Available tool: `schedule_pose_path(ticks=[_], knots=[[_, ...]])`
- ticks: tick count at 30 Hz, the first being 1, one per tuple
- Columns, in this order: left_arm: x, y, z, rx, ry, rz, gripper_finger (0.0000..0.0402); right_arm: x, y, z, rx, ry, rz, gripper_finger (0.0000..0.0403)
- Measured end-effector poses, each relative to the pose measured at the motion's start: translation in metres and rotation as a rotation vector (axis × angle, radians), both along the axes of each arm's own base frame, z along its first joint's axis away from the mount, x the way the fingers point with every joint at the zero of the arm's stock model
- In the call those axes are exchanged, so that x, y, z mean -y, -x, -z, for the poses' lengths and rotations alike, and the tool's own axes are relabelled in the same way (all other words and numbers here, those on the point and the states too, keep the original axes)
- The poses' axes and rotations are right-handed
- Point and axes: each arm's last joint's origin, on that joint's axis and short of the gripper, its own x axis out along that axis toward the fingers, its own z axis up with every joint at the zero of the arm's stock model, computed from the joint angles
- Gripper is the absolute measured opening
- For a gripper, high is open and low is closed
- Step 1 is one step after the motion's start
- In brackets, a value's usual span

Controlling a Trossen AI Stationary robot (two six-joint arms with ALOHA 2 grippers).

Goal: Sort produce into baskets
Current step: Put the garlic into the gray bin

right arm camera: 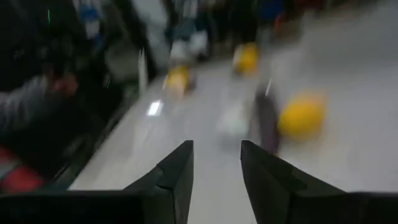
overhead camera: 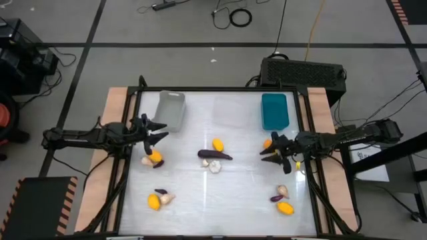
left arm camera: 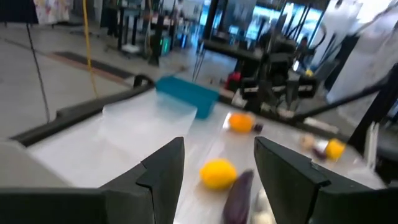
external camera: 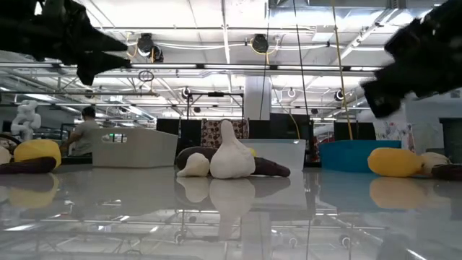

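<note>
Three baskets stand along the table's far side: light grey, clear and teal. Produce lies loose on the table. A yellow fruit, an eggplant and some garlic lie at the middle. More pieces lie at the left, near left, right and near right. My left gripper hovers open beside the grey basket, above the left group. My right gripper hovers open near the orange fruit at the right. Neither has anything between its fingers.
A black vented box sits beyond the table's far right corner. Wooden strips run along the table's left and right sides. Bare table surface lies between the middle group and the near edge.
</note>
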Motion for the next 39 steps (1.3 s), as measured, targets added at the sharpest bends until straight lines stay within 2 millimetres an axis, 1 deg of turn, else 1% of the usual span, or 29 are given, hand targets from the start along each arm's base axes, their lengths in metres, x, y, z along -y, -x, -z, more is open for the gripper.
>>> schedule_pose_path(ticks=[4, 8, 12, 15, 17, 21, 24, 26, 28, 32, 36, 39], knots=[[0.0, 0.0, -0.003, 0.031, 0.0, 0.0, 0.0201, 0.002, 0.0, -0.021, 0.218, 0.004, 0.066, 0.0125], [0.0, 0.0, -0.003, 0.051, 0.068, 0.001, 0.0201, 0.002, 0.001, -0.03, 0.327, 0.07, 0.075, 0.0125], [0.002, -0.002, -0.002, 0.036, 0.071, 0.061, 0.0201, 0.003, 0.003, -0.039, 0.423, 0.078, 0.088, 0.0125], [0.002, -0.005, -0.001, 0.029, 0.078, 0.051, 0.0201, 0.003, 0.005, -0.043, 0.46, 0.075, 0.092, 0.0125], [0.002, -0.007, -0.001, 0.02, 0.078, 0.054, 0.0201, 0.003, 0.003, -0.043, 0.442, 0.071, 0.089, 0.0125], [0.005, -0.018, -0.002, 0.032, 0.08, 0.167, 0.0201, 0.002, -0.004, -0.051, 0.408, 0.107, 0.091, 0.0125], [0.007, -0.028, 0.0, 0.012, 0.082, 0.228, 0.0201, 0.001, -0.015, -0.064, 0.371, 0.126, 0.101, 0.0125], [0.008, -0.035, -0.001, -0.03, 0.072, 0.252, 0.0201, 0.001, -0.026, -0.073, 0.31, 0.175, 0.133, 0.0126], [0.009, -0.044, -0.002, -0.078, 0.044, 0.273, 0.0201, 0.001, -0.039, -0.08, 0.24, 0.254, 0.154, 0.0128], [0.014, -0.064, -0.007, -0.154, -0.039, 0.337, 0.0201, -0.002, -0.066, -0.092, 0.147, 0.371, 0.124, 0.0142], [0.024, -0.086, -0.008, -0.201, -0.133, 0.397, 0.0201, -0.005, -0.094, -0.092, 0.047, 0.445, 0.093, 0.0163], [0.035, -0.101, -0.006, -0.229, -0.239, 0.46, 0.0201, -0.007, -0.113, -0.089, 0.003, 0.459, 0.082, 0.0181]])
